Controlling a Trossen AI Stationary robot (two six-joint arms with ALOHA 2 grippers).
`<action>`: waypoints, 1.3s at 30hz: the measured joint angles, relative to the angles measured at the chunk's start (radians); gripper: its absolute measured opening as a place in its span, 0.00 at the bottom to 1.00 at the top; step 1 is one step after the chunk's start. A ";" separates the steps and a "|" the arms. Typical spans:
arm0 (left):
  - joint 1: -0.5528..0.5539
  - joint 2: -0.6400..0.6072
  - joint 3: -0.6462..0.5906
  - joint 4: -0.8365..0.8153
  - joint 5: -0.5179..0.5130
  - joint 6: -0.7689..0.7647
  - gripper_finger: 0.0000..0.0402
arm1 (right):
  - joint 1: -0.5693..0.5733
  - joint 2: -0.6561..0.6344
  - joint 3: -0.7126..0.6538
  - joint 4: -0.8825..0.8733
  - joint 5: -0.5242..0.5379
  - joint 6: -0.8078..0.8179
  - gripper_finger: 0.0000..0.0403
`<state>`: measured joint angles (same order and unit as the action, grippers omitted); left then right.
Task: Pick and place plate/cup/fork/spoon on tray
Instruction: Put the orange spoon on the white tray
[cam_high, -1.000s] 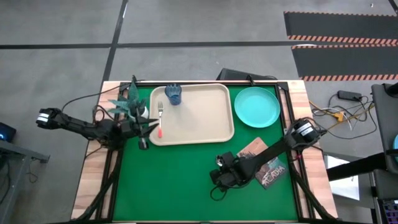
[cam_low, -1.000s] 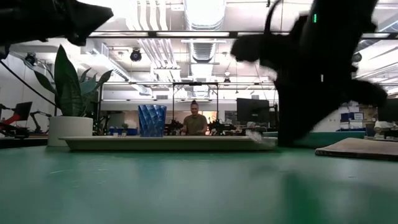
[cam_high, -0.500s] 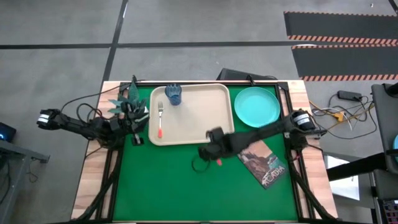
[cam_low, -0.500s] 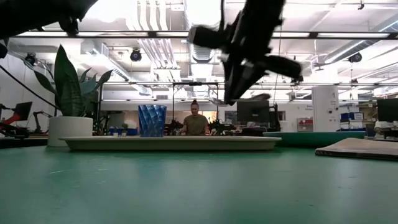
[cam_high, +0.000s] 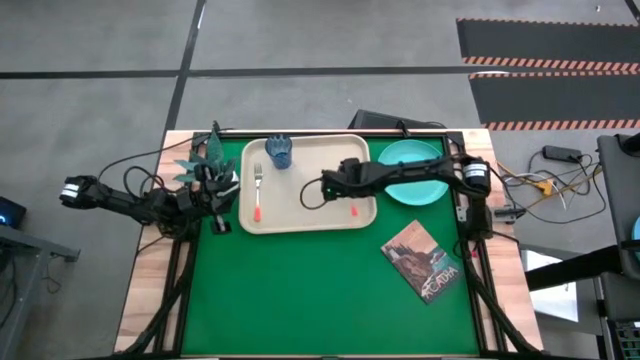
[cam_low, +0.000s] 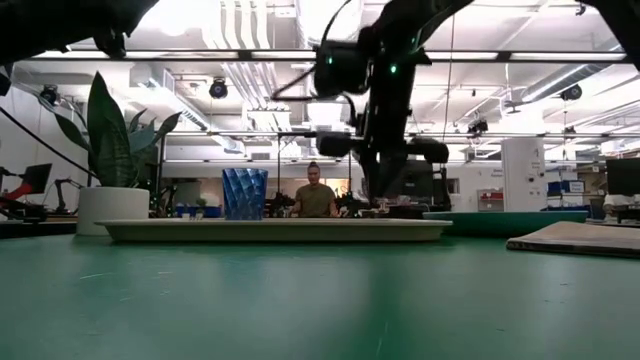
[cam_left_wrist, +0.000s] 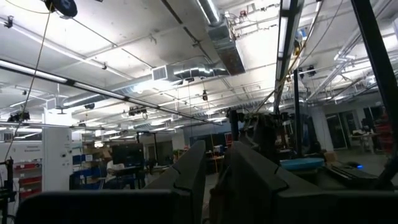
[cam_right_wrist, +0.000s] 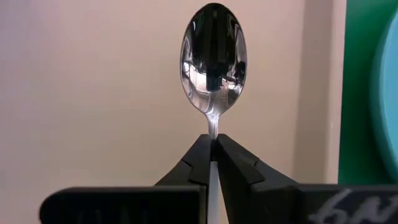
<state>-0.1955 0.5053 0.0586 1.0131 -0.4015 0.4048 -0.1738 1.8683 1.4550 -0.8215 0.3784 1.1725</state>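
The beige tray (cam_high: 308, 205) lies at the table's far middle. The dark-blue cup (cam_high: 279, 152) stands in its far left corner, and the fork (cam_high: 257, 190) lies along its left side. The turquoise plate (cam_high: 415, 172) rests on the green mat right of the tray, partly under my right arm. My right gripper (cam_high: 335, 185) is over the tray's right half, shut on the spoon (cam_right_wrist: 213, 59). Its red-orange handle end (cam_high: 352, 211) shows below the arm. My left gripper (cam_high: 219, 222) waits left of the tray, by the potted plant, shut and empty. My right gripper pinches the spoon's neck (cam_right_wrist: 213, 129), just behind the oval bowl, between its two fingertips. The fingers lie along the spoon and slant down at the tray. The bowl sticks out beyond the fingertips over the tray's floor, and the handle runs back between the fingers.
A white pot with a green plant (cam_high: 208, 168) stands at the tray's left edge, close to my left gripper. A brown-covered book (cam_high: 424, 260) lies on the mat at the near right. The green mat's near half (cam_high: 290, 300) is open room. A person sits in the room beyond (cam_low: 314, 195).
My right gripper has risen from the mat beside the book. It has swung toward the table's far edge with the spoon and now hangs over the tray's right half. My left gripper has drawn back a little toward the table's left edge.
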 joint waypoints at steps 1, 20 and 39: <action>0.000 0.000 0.000 0.000 0.000 0.000 0.16 | -0.010 0.003 -0.001 -0.001 -0.010 -0.011 0.03; 0.000 -0.010 0.000 0.004 0.000 -0.001 0.16 | -0.067 0.020 -0.107 0.137 -0.012 -0.032 0.03; 0.000 -0.010 0.000 0.000 0.000 -0.001 0.16 | -0.078 0.020 -0.162 0.177 0.017 -0.040 0.09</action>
<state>-0.1955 0.4956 0.0589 1.0130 -0.4011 0.4042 -0.2516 1.8881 1.2926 -0.6445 0.3955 1.1328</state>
